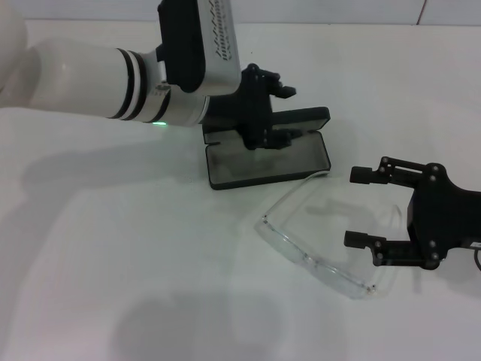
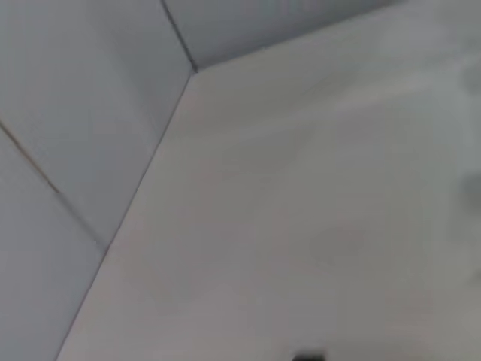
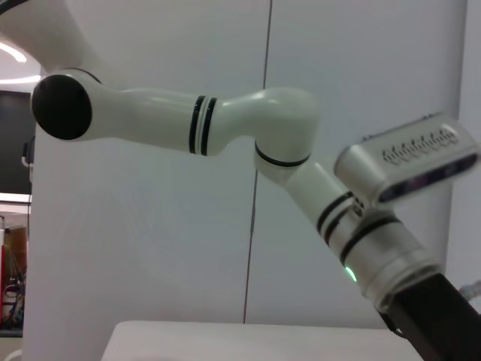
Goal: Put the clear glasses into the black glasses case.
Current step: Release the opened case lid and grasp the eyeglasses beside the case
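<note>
On my head view the black glasses case (image 1: 268, 154) lies open on the white desk (image 1: 113, 256), and my left pincer (image 1: 272, 114) is down over its back part, its fingers partly open. The clear glasses (image 1: 316, 237) lie unfolded on the desk just in front of the case, one temple tip almost touching its front corner. My right pincer (image 1: 362, 207) sits spread wide beside them, holding nothing.

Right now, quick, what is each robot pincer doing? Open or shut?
Left pincer: at the open black glasses case; partly open.
Right pincer: open, holding nothing, beside the clear glasses on the table.
</note>
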